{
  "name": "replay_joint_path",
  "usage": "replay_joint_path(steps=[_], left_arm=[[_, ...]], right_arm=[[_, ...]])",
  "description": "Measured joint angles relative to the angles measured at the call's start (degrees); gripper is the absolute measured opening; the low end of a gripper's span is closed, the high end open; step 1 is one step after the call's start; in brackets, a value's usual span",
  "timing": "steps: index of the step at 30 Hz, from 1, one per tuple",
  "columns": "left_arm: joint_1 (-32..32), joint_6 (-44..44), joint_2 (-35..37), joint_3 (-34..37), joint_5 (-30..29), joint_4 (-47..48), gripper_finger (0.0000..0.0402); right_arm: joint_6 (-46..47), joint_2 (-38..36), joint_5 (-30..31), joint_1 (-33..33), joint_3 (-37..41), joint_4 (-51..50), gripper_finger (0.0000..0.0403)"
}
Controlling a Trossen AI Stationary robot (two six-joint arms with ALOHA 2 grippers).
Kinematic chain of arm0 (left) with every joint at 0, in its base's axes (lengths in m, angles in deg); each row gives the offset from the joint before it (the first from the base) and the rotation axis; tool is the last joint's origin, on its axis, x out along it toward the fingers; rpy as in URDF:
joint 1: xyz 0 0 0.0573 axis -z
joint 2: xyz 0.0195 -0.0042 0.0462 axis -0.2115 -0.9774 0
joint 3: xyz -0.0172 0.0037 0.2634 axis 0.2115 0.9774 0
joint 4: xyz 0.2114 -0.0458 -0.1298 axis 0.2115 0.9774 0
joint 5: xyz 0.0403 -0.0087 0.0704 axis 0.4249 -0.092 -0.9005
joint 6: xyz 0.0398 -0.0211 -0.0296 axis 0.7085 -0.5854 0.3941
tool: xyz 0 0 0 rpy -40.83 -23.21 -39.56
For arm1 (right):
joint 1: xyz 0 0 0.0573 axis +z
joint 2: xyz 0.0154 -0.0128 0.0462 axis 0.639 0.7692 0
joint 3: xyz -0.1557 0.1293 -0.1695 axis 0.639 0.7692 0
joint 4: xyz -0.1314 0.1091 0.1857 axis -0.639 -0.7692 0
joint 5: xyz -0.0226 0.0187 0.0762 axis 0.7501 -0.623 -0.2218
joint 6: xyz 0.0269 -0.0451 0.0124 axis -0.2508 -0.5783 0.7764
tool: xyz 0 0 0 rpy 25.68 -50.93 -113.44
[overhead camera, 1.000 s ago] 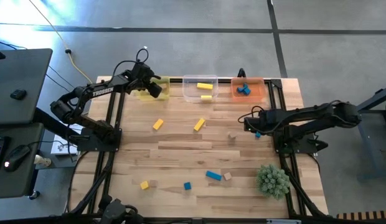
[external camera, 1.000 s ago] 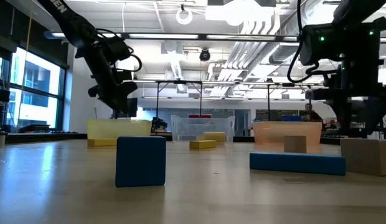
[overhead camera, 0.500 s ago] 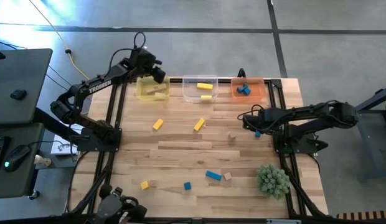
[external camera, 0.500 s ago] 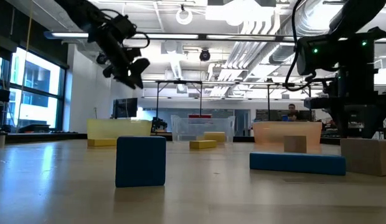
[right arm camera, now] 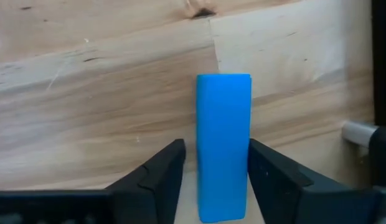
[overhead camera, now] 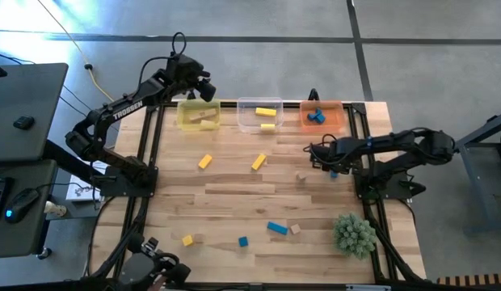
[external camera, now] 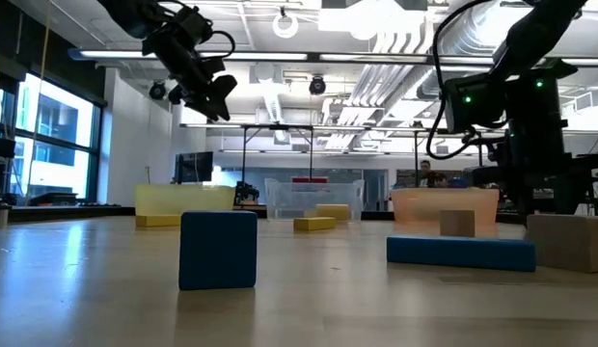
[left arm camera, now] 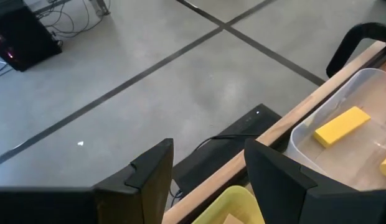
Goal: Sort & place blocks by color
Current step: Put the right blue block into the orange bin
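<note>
White "TROSSEN" lettering runs along the left arm in the high view; the left gripper [overhead camera: 204, 87] hangs over the table's [overhead camera: 234, 194] far edge by the yellow tub [overhead camera: 198, 115]. The right gripper [overhead camera: 322, 161] is low near the right edge, at a blue bar [overhead camera: 334, 174].

Low view: the left gripper [external camera: 214, 94] hangs high.

Left wrist view: its fingers [left arm camera: 149, 177] stand apart, holding nothing.

Right wrist view: the blue bar [right arm camera: 223, 146] lies flat, long axis pointing straight away between the right gripper's fingers [right arm camera: 157, 174]; whether they touch it I cannot tell.
</note>
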Motion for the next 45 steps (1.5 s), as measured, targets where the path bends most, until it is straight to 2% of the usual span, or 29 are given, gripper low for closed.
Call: replay_joint_path(steps=[7, 14, 21, 25, 32, 39, 45], left_arm=[[-0.07, 1.72, 0.0, 0.0, -0.1, 0.04, 0.0188], [-0.07, 1.49, -0.02, 0.01, -0.03, 0.22, 0.0188], [-0.07, -2.85, -0.02, 0.02, 0.05, 0.5, 0.0188], [0.3, -5.56, -0.02, 0.01, 0.07, 0.5, 0.0188], [2.41, -8.27, -0.02, 0.02, 0.66, 0.52, 0.0188], [5.85, -9.36, -0.02, 0.02, 0.66, 1.26, 0.0188], [8.81, -12.97, -0.03, 0.02, 0.63, 4.59, 0.0188]], right_arm=[[-2.56, 0.06, -0.43, -0.41, -1.05, -0.09, 0.0072], [-7.87, 0.24, 1.64, -0.41, -4.68, -0.61, 0.0072], [-17.91, 0.22, 5.7, -2.82, -11.95, -1.37, 0.0072], [-28.2, 0.22, 9.04, -7.39, -17.11, -1.42, 0.0072], [-50.16, 0.19, 12.39, -19.08, -26.49, -0.67, 0.0072], [-68.89, 0.17, 10.71, -30.11, -30.75, 5.68, 0.0072], [-77.62, 1.89, 6.0, -36.41, -29.6, 9.31, 0.0072]])
